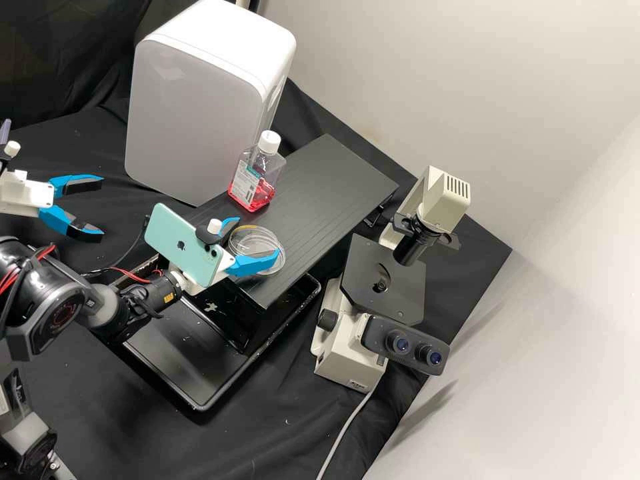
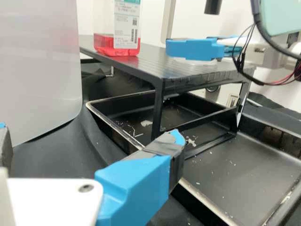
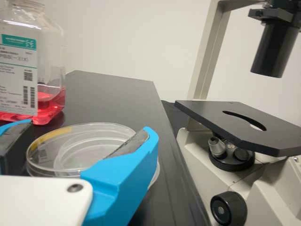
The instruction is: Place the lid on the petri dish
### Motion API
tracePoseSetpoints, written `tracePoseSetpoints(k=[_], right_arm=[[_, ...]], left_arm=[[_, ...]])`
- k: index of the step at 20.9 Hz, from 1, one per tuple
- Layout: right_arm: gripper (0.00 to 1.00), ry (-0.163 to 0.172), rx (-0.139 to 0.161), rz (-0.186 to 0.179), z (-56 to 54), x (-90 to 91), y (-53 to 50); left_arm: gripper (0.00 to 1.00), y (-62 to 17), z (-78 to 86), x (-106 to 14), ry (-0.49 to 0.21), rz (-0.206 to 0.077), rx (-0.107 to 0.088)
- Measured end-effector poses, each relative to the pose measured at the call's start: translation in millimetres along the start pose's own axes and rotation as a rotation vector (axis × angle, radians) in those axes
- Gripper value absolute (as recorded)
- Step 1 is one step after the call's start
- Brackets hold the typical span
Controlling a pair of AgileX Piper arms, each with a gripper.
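Observation:
A clear round petri dish [image 1: 259,245] lies near the front end of the black raised platform [image 1: 327,193]. In the right wrist view the petri dish [image 3: 80,148] shows a smaller clear ring inside a wider rim; I cannot tell lid from base. My right gripper [image 1: 257,239] [image 3: 87,129] is open, one blue finger on each side of the dish and just above its rim. My left gripper [image 1: 99,207] [image 2: 89,136] hangs open and empty to the left of the platform, above the black cloth. The left wrist view shows the right arm's blue finger [image 2: 193,48] over the platform.
A culture flask of red liquid [image 1: 257,173] [image 3: 28,66] [image 2: 120,28] stands on the platform behind the dish. A big white box-shaped device [image 1: 207,93] is at the back left, a microscope [image 1: 387,300] [image 3: 235,127] to the right. A black tray [image 1: 200,360] [image 2: 235,174] sits under the platform.

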Motion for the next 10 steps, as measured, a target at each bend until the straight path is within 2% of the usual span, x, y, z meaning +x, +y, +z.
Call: tracePoseSetpoints(k=[4, 10], right_arm=[[0.00, -0.011, 0.020, 0.010, 4.8, 0.8, 3.9], [0.00, -0.013, 0.018, 0.012, 5.9, 1.0, 4.8]], left_arm=[[1.00, -0.5, -0.2, 0.2, 0.001, -0.002, 0.000], [1.00, -0.5, -0.2, 0.2, 0.001, -0.002, 0.000]])
